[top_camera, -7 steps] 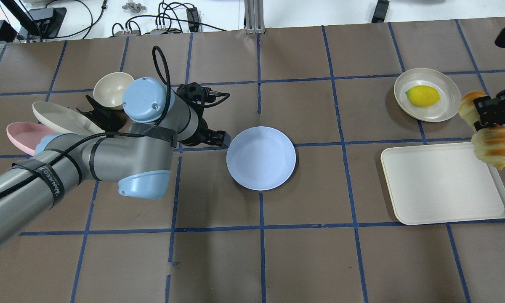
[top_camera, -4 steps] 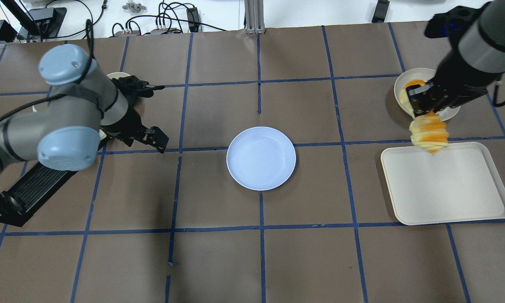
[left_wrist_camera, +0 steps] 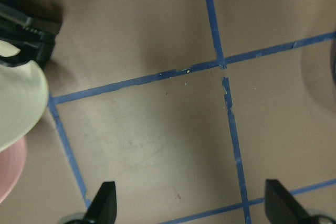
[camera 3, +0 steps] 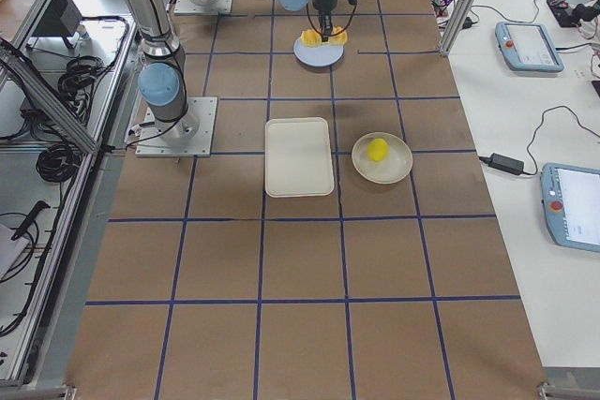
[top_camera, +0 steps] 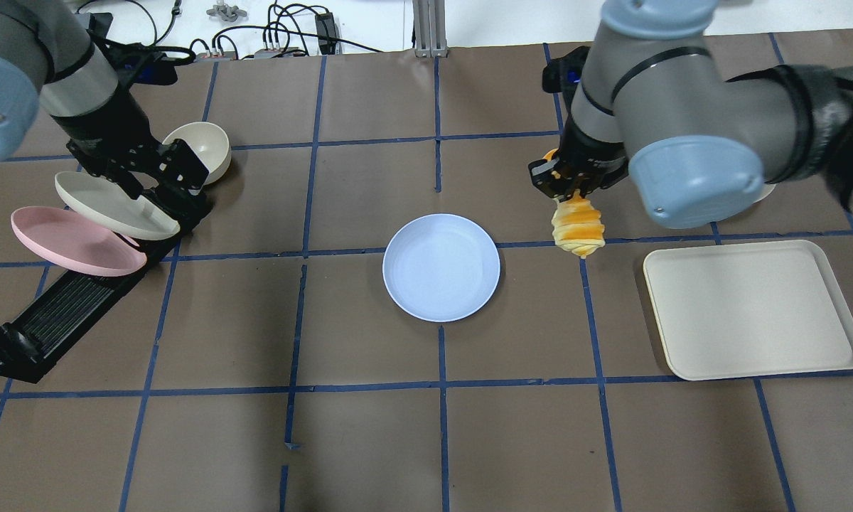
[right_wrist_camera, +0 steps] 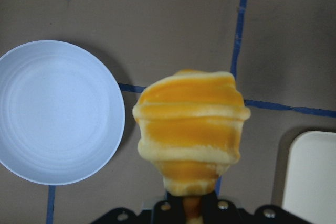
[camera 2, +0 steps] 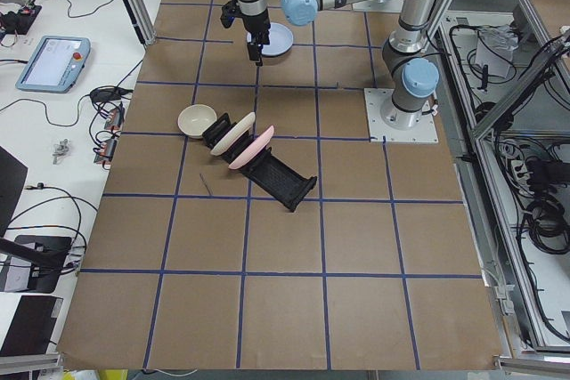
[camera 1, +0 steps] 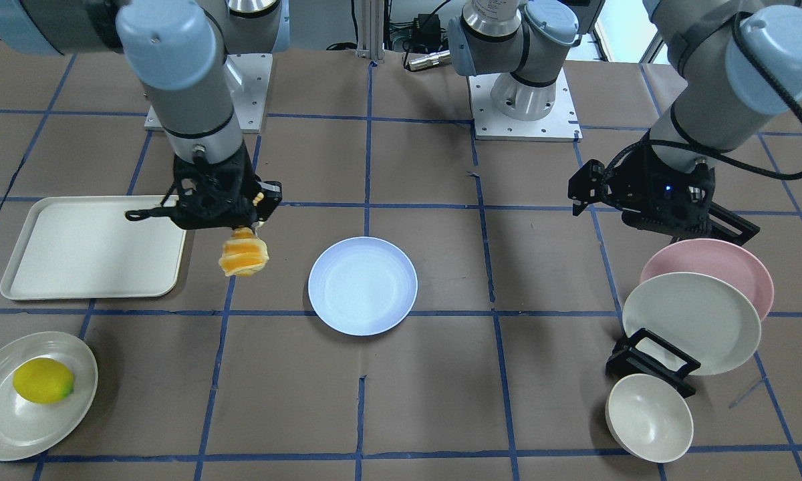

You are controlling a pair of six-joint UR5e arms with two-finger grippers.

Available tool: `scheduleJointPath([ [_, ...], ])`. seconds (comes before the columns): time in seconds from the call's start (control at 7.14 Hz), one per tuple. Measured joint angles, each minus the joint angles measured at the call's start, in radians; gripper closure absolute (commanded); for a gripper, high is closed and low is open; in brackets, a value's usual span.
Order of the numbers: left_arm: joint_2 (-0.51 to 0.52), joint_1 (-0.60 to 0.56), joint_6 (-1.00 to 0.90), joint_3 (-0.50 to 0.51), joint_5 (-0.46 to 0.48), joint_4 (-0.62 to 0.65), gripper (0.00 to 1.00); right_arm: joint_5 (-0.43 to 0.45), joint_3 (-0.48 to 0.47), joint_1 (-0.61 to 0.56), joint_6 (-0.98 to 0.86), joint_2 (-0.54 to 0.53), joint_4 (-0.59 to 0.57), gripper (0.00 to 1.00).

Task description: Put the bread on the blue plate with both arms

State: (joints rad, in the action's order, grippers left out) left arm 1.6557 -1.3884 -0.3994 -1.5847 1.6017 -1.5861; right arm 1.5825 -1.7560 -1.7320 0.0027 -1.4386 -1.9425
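Note:
The bread, orange and cream striped, is held level in my right gripper, which is shut on its middle. It hangs above the table just right of the blue plate, between the plate and the tray. In the right wrist view the bread fills the centre and the blue plate lies empty to its left. In the front view the bread hangs left of the blue plate. My left gripper is open and empty, above the table beside the dish rack.
A cream tray lies right of the bread. A lemon sits on a cream plate. The rack holds a pink plate and a cream plate; a cream bowl stands beside it.
My right arm has carried the bread left, from over the lemon plate and tray to beside the blue plate. My left arm has swung back left, away from the blue plate to the rack.

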Motion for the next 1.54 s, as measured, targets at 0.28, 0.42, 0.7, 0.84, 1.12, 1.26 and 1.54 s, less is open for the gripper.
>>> scheduleJointPath([
  [0.28,-0.061,-0.013,0.041,0.015,0.015,-0.063,0.00,0.001,0.001,-0.067,0.012,0.104,-0.086,0.77],
  [0.42,-0.078,-0.024,0.069,0.007,0.018,-0.074,0.00,0.000,0.001,-0.098,0.015,0.141,-0.112,0.77],
  [0.7,-0.087,-0.054,0.180,-0.014,0.007,-0.078,0.00,0.001,0.000,-0.159,0.017,0.228,-0.185,0.77],
  [0.84,-0.087,-0.070,0.220,-0.012,0.003,-0.074,0.00,0.003,-0.002,-0.188,0.019,0.262,-0.220,0.77],
  [1.12,-0.086,-0.077,0.232,-0.004,-0.016,-0.072,0.00,0.010,-0.007,-0.226,0.020,0.284,-0.242,0.76],
  [1.26,-0.086,-0.075,0.233,-0.004,-0.030,-0.072,0.00,0.012,-0.008,-0.234,0.023,0.287,-0.249,0.76],
  [1.54,-0.086,-0.073,0.234,-0.003,-0.040,-0.072,0.00,0.015,-0.004,-0.257,0.046,0.307,-0.273,0.75],
])
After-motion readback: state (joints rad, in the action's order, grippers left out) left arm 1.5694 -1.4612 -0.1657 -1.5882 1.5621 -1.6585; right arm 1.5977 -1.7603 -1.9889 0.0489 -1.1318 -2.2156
